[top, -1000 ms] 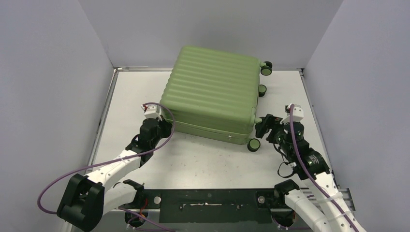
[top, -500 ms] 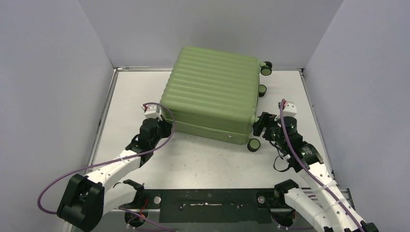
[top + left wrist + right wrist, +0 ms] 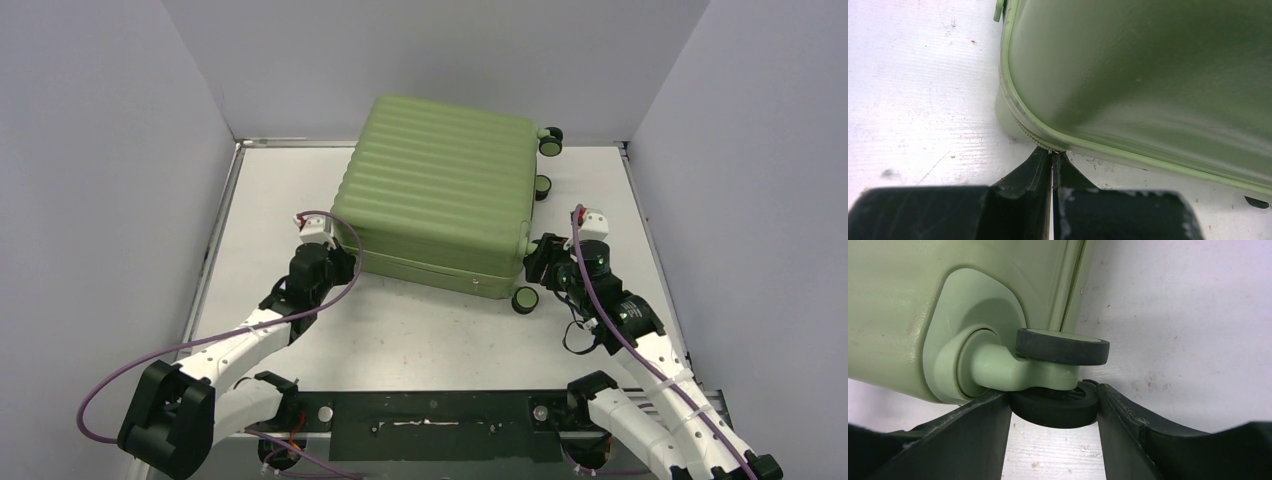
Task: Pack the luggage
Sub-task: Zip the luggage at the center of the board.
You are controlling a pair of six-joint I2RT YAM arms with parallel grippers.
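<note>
I am working on the luggage (image 3: 435, 190), which is lying flat and closed on the table (image 3: 420, 330), ribbed shell up, towards the back and middle, with its near edge facing my bases. I am pressing my left gripper (image 3: 1052, 152) to the near-left corner, jaws clenched tight with their tips right at the zip (image 3: 1018, 120) that runs round the shell. I am judging that I am there for the zip's puller, since closing the case is what is left of packing. Something small is glinting between the tips, but I cannot tell whether it is the puller or just the teeth. I am setting my right gripper (image 3: 1053, 392) high at the near-right corner, jaws round the lower black wheel (image 3: 1053, 412) of the upper caster, one finger on each side and both looking to be touching the rubber. I am grasping it, I think, to hold the case in place: it is light on a smooth top, and any pull along the zip from my left side would otherwise be sliding or turning it. The other wheels along the right side are standing free.
</note>
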